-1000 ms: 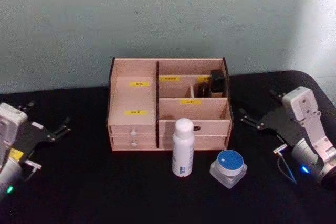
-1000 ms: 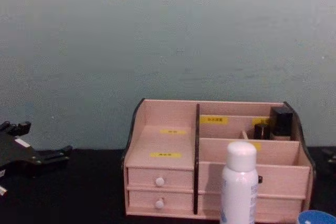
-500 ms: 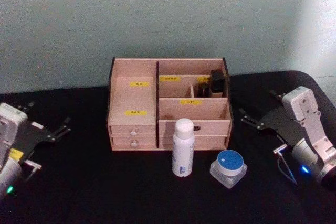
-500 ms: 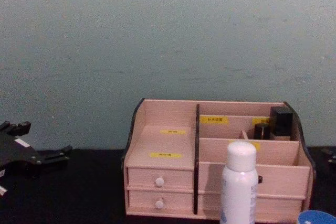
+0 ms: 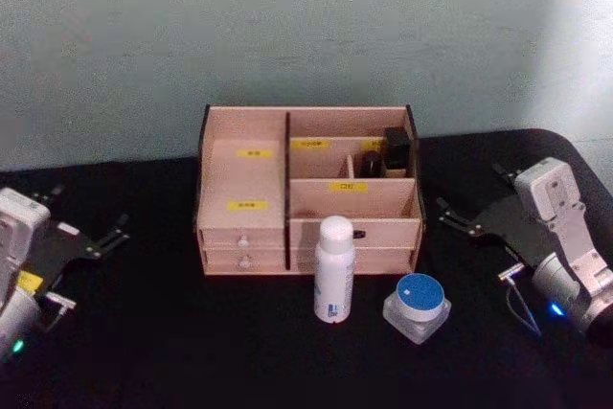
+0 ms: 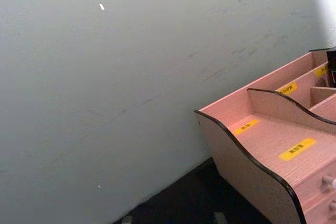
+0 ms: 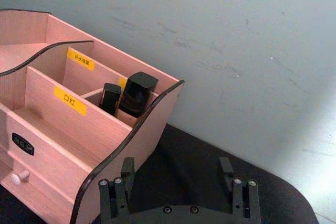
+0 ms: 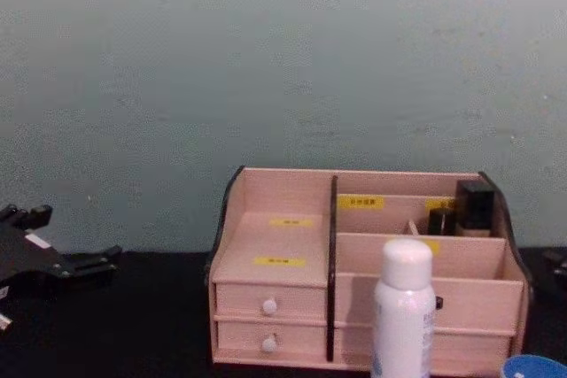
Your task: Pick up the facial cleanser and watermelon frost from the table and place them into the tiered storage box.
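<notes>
White cleanser 1, jar 1.

We read 口红 on the yellow label fronting the middle tier of the tiered storage box. The back label, at its 11 o'clock, is too small for us, as is the print on the facial cleanser.

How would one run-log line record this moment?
left pincer: open, parked; right pincer: open, parked; facial cleanser: upright on table; watermelon frost: beside it; tiered storage box: behind both
</notes>
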Controlling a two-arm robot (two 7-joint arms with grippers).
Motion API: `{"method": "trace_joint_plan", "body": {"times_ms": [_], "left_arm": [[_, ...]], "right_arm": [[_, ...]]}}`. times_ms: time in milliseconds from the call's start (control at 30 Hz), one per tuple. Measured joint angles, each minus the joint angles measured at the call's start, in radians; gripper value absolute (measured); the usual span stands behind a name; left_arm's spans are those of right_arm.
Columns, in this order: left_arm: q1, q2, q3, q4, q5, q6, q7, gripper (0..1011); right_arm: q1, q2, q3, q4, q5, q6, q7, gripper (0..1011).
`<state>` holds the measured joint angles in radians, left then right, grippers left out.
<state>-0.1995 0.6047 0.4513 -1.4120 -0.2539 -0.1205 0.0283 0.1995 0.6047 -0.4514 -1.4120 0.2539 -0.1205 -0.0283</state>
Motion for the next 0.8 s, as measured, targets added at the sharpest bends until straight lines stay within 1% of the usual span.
{"method": "trace_joint_plan", "body": {"times_ms": [333,600,800], "left_arm": [[0.0,0.0,0.0,0.0,0.0,0.0,0.0,1002],[0.0,0.0,0.0,0.0,0.0,0.0,0.0,1001],[0.0,0.0,0.0,0.0,0.0,0.0,0.0,1001]], "right_arm": [[0.0,-0.001,0.002,0.0,0.0,0.0,0.002,1004],[-0.015,-0.003,0.038,-0.002,0.037,-0.006,0.06,1004],[-0.051,0.018,0.074,-0.04,0.074,-0.029,0.115,1004]]}}
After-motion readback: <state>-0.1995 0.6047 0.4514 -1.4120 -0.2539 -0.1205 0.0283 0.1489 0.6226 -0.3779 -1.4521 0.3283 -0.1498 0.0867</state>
